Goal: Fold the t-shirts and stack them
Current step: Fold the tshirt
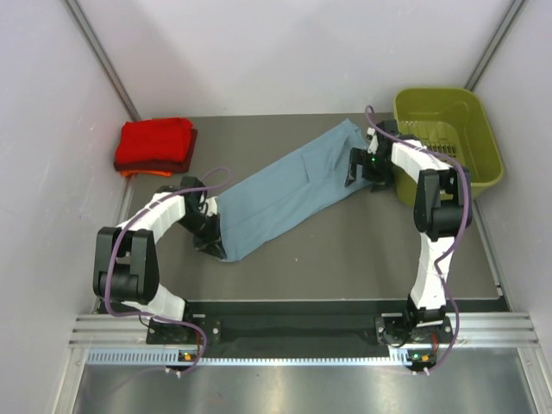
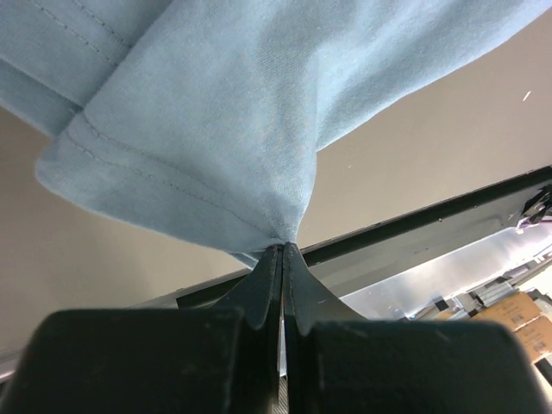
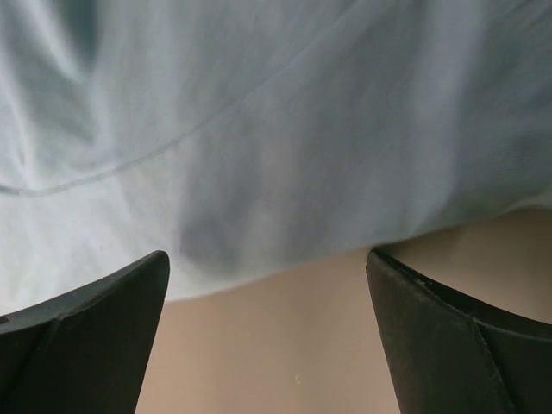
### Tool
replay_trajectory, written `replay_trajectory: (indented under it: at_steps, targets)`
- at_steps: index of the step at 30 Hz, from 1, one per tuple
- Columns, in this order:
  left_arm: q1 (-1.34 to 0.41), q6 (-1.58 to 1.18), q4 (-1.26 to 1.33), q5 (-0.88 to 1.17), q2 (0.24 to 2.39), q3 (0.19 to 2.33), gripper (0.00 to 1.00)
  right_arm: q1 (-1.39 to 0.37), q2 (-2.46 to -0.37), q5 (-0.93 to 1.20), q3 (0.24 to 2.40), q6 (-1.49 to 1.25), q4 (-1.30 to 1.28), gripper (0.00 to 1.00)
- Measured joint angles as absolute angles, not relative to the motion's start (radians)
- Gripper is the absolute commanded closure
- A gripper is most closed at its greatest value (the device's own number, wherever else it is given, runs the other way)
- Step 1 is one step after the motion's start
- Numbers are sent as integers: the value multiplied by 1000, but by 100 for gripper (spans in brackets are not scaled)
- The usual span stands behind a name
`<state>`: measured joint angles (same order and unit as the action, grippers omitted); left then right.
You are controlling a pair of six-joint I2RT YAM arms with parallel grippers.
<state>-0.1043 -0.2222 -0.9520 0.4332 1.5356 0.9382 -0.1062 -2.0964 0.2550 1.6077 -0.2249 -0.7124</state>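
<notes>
Shirt (image 1: 285, 190): grey-blue, one long band lying diagonally mid-table (image 1: 345, 259), far end beside basket (image 1: 448, 129); bare tabletop along near side.
Left gripper (image 2: 283, 248): clamped on near hem corner.
Right gripper (image 3: 267, 254): spread wide, empty, at far edge.
Red stack (image 1: 155, 147): far-left corner.

Overhead camera looks down; both wrist cameras closely face the t-shirt (image 1: 285, 185).

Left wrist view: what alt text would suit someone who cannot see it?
Two dark fingers are pinched shut on a fold of a grey-blue t-shirt, whose stitched hem fans out above them. Behind lies the tan table.
</notes>
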Motion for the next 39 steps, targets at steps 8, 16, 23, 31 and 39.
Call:
replay_trajectory:
  at_steps: [8,16,23,31,39]
  targets:
    - [-106,-234,-952,448,1547,938,100,-107,-2154,174,1680,-217,-699,61]
    - [-139,-234,-950,475,1520,895,100,-121,-2225,127,1791,-208,-706,76]
    - [-200,-255,-943,514,1457,829,100,-141,-2334,102,1963,-183,-714,73]
    - [-287,-288,-914,541,1458,823,100,-170,-2447,102,2151,-176,-718,73]
    - [-424,-340,-846,560,1498,821,100,-213,-2549,100,2310,-180,-694,73]
